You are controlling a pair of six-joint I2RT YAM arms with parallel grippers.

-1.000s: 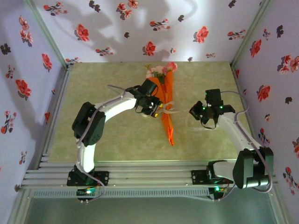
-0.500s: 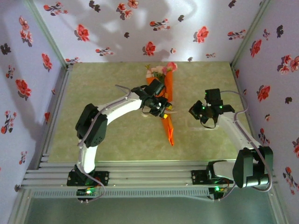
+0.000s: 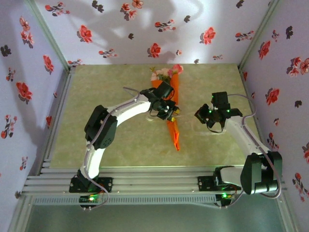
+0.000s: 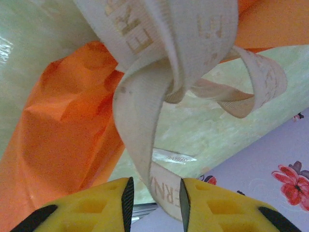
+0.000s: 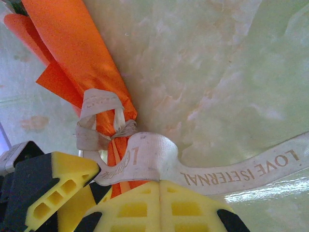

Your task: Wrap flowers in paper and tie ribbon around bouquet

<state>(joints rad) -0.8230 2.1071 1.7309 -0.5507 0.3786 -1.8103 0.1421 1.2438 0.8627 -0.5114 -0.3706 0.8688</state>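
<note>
**Ribbon (image 5: pixel 231 176) gathered round the orange bouquet (image 3: pixel 175 133), both arms close in**

The bouquet lies flat on the pale green table (image 3: pixel 120 82), near the middle. Its wide end points at the far wall, with the flowers (image 3: pixel 164 74) showing pink and cream there, and its narrow tip points back toward the arm bases.

The left gripper (image 3: pixel 170 113) hangs over the cone about halfway along. From its wrist camera, one strand of the ribbon drops between the yellow fingers (image 4: pixel 126 198). The jaws stand apart. The strand lies against one finger with a gap at the other, so it is not pinched. Above them the ribbon curls in loose loops in front of the creased paper (image 4: pixel 58 135).

The right gripper (image 3: pixel 199 116) sits just beside the cone on its right, apart from the left one. Its jaws are clenched, with the ribbon's broad band caught at their tips. From there the printed ribbon runs off across the table to the right. Beyond the tips it wraps the slim part of the cone in a small bunched tie.
</note>
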